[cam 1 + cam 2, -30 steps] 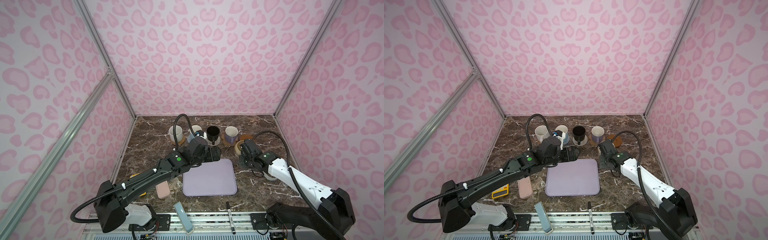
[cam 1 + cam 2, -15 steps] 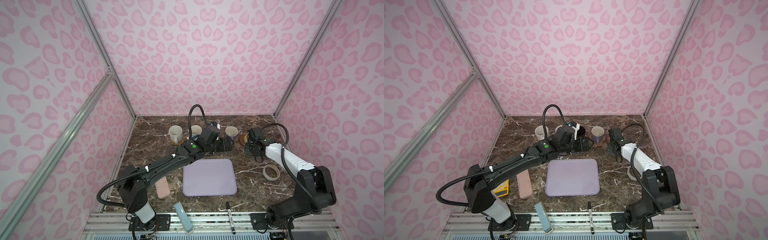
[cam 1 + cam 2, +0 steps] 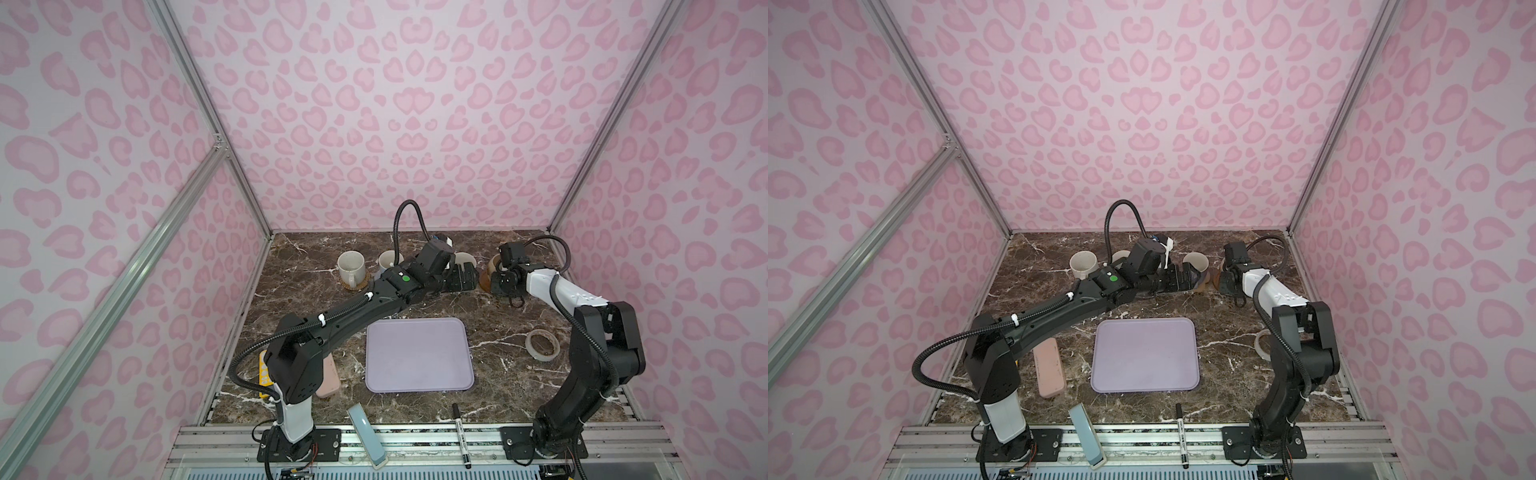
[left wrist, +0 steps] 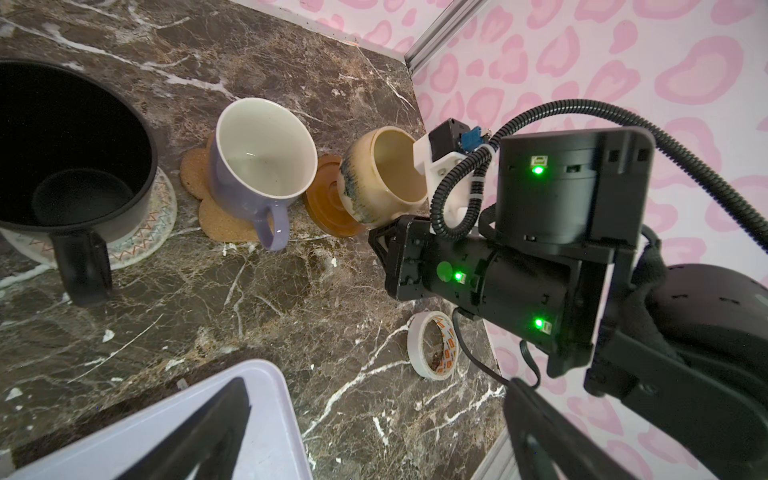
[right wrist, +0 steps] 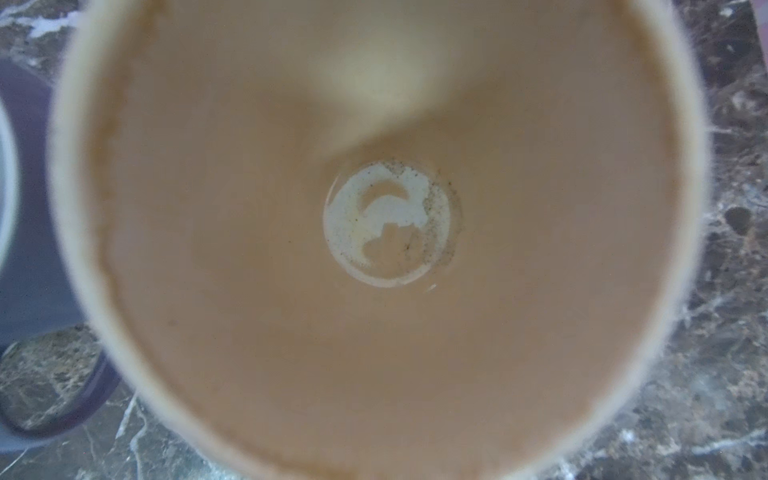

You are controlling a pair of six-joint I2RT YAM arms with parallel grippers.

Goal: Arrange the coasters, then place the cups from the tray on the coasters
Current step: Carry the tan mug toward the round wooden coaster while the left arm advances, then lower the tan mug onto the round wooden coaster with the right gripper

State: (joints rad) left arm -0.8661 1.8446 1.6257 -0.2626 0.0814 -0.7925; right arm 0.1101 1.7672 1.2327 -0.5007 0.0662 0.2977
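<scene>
Pale yellow cup [image 4: 382, 174] is seen off-centre on brown disc [image 4: 328, 208], close to the side wall, pinched at its side by right gripper [image 4: 386, 226]. Spread wide and empty, left gripper [image 3: 467, 279] is held just before lavender cup [image 4: 262, 166]. Open marble is noted between bare tray [image 3: 419, 359] and the cup row; tape ring [image 3: 542, 347] is logged near the right wall.

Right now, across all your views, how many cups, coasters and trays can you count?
Cups: 5 (cream-white, light blue, black, lavender, pale yellow)
Coasters: 4 in view (rattan, cream woven, paw-shaped, brown disc); under the light blue cup I cannot tell
Tray: 1
Total: 10 seen
</scene>
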